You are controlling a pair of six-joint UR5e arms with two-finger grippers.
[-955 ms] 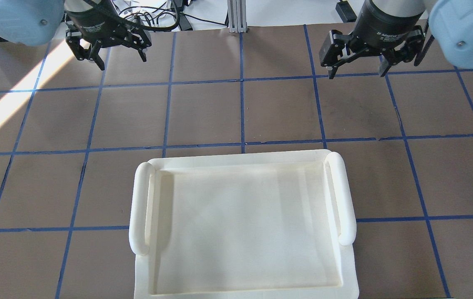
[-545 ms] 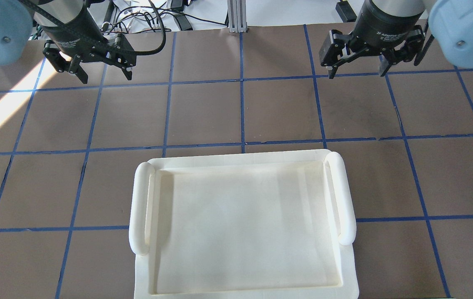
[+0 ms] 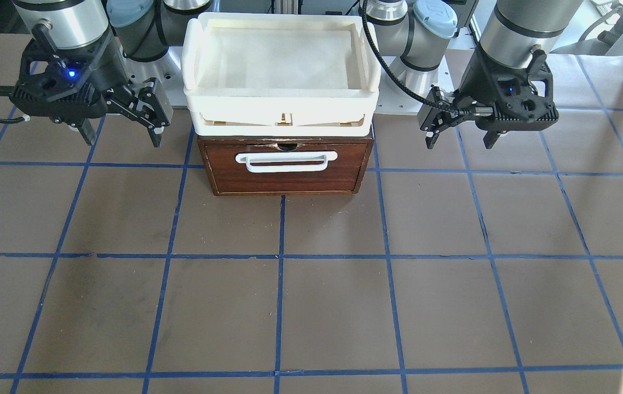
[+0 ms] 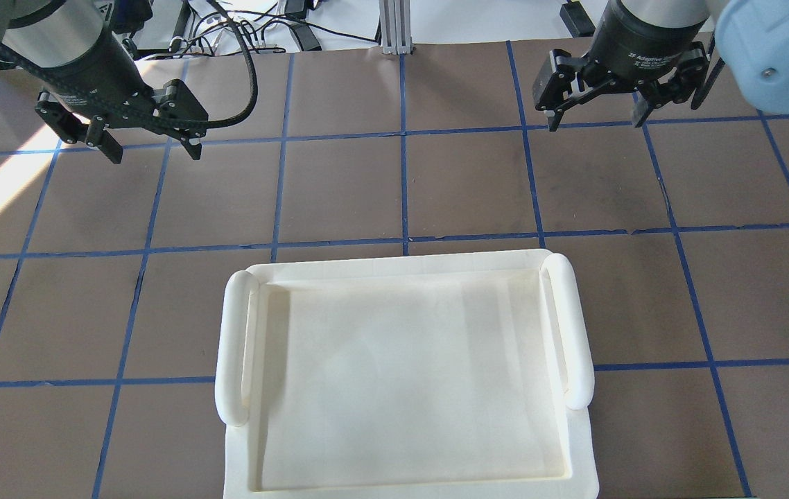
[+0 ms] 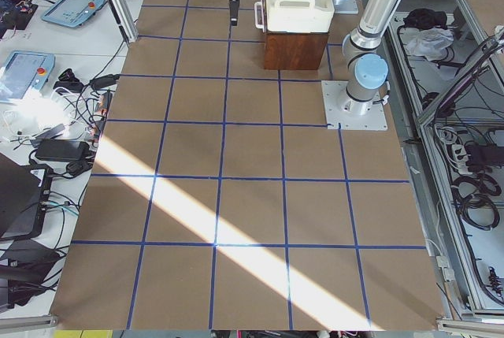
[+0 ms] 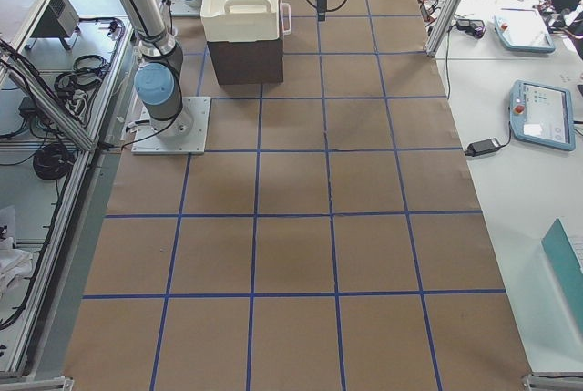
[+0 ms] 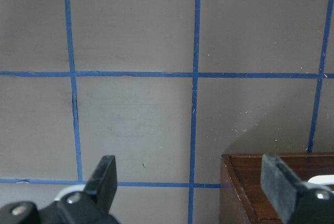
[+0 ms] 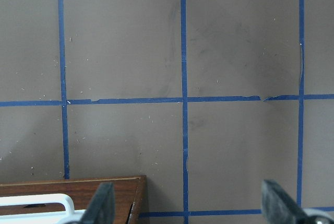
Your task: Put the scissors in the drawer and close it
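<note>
Front-facing view: the dark reddish-brown wooden drawer with its white bar handle sits shut under a cream plastic tray, likely stacked to spare the brown paper-covered table; the scissors appear nowhere. The left claw and right claw hang wide and empty beside it. Overhead, the tray's smooth rounded rim hides the drawer. Wrist views show glossy wood corners between spread fingers

Glossy dark wooden drawer front
</note>
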